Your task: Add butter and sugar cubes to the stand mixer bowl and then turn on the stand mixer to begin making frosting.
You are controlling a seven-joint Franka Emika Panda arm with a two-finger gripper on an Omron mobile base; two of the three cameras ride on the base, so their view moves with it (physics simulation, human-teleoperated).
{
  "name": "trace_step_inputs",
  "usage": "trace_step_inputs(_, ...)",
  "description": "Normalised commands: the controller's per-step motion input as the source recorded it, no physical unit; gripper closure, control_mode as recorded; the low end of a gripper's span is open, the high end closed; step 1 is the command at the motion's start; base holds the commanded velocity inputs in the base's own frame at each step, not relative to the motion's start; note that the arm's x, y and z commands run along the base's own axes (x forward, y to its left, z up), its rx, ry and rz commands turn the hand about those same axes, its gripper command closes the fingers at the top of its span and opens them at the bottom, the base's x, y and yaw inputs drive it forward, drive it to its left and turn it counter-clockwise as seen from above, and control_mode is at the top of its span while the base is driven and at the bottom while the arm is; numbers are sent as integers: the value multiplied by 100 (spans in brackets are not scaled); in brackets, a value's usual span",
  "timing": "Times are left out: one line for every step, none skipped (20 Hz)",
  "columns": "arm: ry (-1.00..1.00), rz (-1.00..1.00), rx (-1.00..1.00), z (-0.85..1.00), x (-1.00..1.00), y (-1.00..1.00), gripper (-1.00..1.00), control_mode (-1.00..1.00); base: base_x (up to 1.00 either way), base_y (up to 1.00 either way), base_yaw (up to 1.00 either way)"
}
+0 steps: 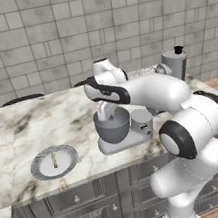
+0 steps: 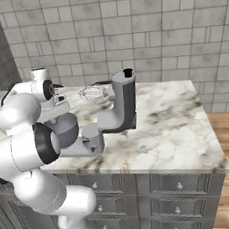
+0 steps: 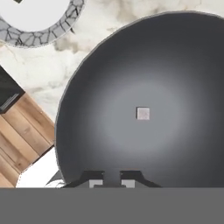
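I hang over the stand mixer bowl [image 3: 144, 100], looking straight down into it; in the hand view it takes up most of the frame, and one small pale sugar cube [image 3: 142, 113] lies near the middle of its floor. My jaws [image 3: 112, 180], at the bottom centre of that view, are nearly pressed together with nothing pinched between them.

The butter [image 1: 54, 160] lies on the plate [image 1: 43, 168] at the lower left of the left base view, well apart from the stand mixer [image 2: 119, 106] on the table [image 1: 42, 122].

My judgement: the risk is in rising carelessly, since the whisk [image 2: 92, 93] sits close above. The butter is thin, so a skewed pinch could tip it off the plate.
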Motion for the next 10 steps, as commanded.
trace_step_inputs(0, -1, 0, -30, 0, 0, 100, -100, 0, 0, 0)
trace_step_inputs(0, -1, 0, -31, 0, 0, 100, -100, 0, 0, 0)
trace_step_inputs(0, -1, 0, -31, 0, 0, 100, -100, 0, 0, 0)
trace_step_inputs(0, -1, 0, -25, 0, 0, -100, -100, 0, 0, 0)
trace_step_inputs(0, -1, 0, -19, 4, 0, -100, -100, 0, 0, 0)
trace_step_inputs(0, -2, 0, -13, 11, 0, -100, -100, 0, 0, 0)
trace_step_inputs(0, -2, 0, -9, 16, 0, -100, -100, 0, 0, 0)
trace_step_inputs(0, -2, 0, -3, 19, 0, -100, -100, 0, 0, 0)
trace_step_inputs(0, -2, 0, 0, 19, 0, -100, -100, 0, 0, 0)
trace_step_inputs(0, -2, 0, 0, 19, 0, -100, -100, 0, 0, 0)
